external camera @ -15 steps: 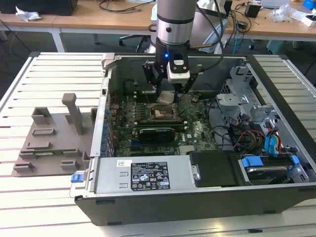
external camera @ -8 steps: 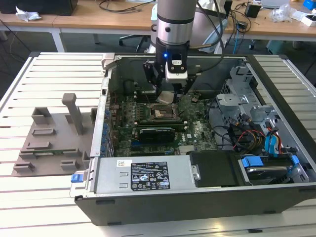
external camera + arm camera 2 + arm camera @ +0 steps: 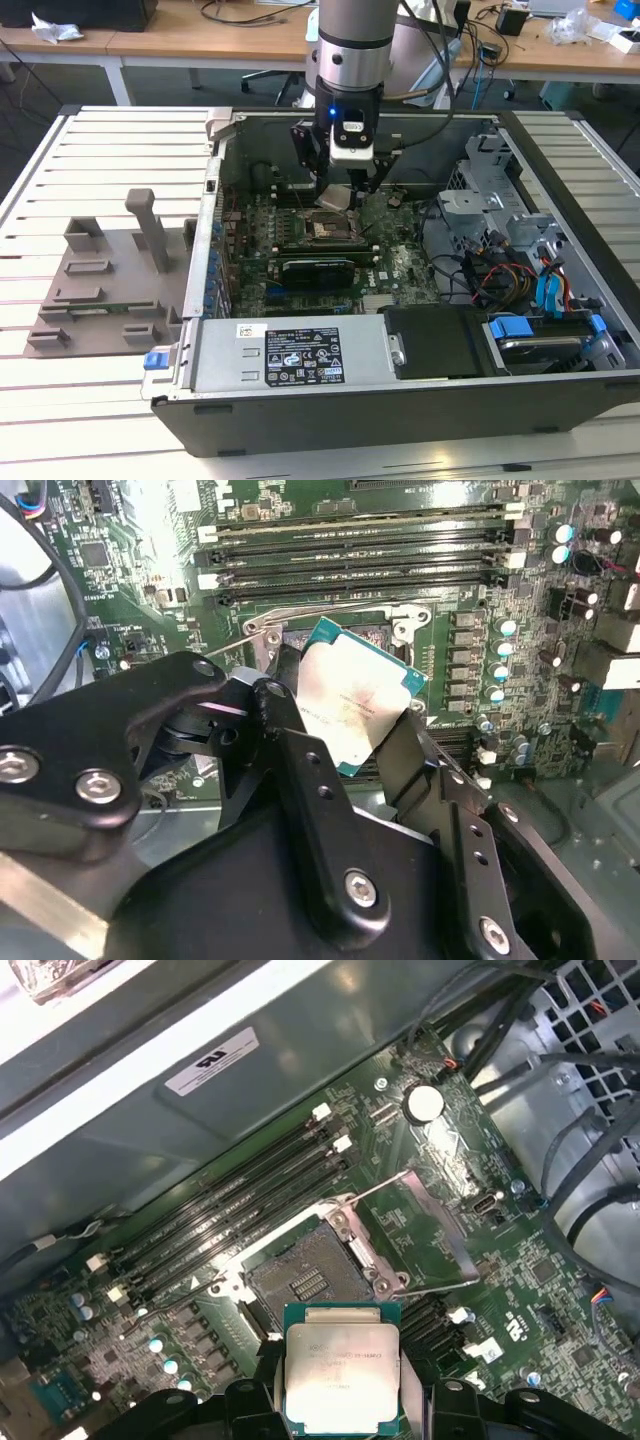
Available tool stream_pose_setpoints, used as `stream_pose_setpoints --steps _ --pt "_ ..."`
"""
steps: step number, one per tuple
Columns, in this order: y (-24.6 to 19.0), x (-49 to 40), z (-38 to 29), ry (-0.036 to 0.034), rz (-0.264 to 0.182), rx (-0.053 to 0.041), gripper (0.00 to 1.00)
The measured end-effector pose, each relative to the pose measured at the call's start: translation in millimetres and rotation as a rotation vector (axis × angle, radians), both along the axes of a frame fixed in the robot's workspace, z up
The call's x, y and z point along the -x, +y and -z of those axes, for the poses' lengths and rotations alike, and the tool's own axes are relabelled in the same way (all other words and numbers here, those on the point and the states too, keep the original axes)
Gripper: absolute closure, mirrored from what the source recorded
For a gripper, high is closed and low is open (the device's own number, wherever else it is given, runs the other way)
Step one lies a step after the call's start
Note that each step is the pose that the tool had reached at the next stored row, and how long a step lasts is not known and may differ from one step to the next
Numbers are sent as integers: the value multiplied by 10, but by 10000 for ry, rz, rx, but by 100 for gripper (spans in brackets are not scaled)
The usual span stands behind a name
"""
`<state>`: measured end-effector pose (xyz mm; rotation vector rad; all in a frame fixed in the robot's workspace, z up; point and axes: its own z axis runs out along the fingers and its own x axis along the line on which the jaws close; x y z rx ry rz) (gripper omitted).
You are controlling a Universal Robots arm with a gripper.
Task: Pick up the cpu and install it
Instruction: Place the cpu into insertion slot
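- The black two-fingered gripper (image 3: pixel 340 196) on the grey robot arm hung inside the open dark-grey metal computer case (image 3: pixel 560 395), low over the green motherboard (image 3: pixel 400 268).
- Its fingers (image 3: pixel 283 705) were pressed onto the small flat square cpu (image 3: pixel 352 698) with its silvery metal top and thin green rim, one finger on each of two opposite edges.
- The first wrist view showed the same pinch, with the cpu (image 3: pixel 342 1372) between the dark finger links of the gripper (image 3: pixel 343 1405).
- The cpu was held in the air, tilted in the second wrist view, above and just beside the square black-and-silver processor socket (image 3: pixel 305 1280), apart from it.
- The socket's contact field lay uncovered, and a thin silvery wire lever (image 3: pixel 400 1182) stood swung away from its frame.
- Long black memory slots (image 3: pixel 230 1200) ran in parallel rows just beside the socket.
- A round silver coin battery (image 3: pixel 423 1103) sat on the board, well apart from the socket.
- In the exterior view, a long black expansion card (image 3: pixel 318 268) lay across the board near the socket.
- A silver labelled power supply box (image 3: pixel 290 355) lined the case's near wall.
- On the exterior view's left, a grey plastic fixture (image 3: pixel 110 280) with an upright post rested on the white slatted table (image 3: pixel 100 410), just beside the case.
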<state>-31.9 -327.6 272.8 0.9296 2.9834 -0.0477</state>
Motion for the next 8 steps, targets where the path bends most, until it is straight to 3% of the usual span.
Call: stream_pose_setpoints --steps 8 --pt "0 0 2 0 631 0 45"
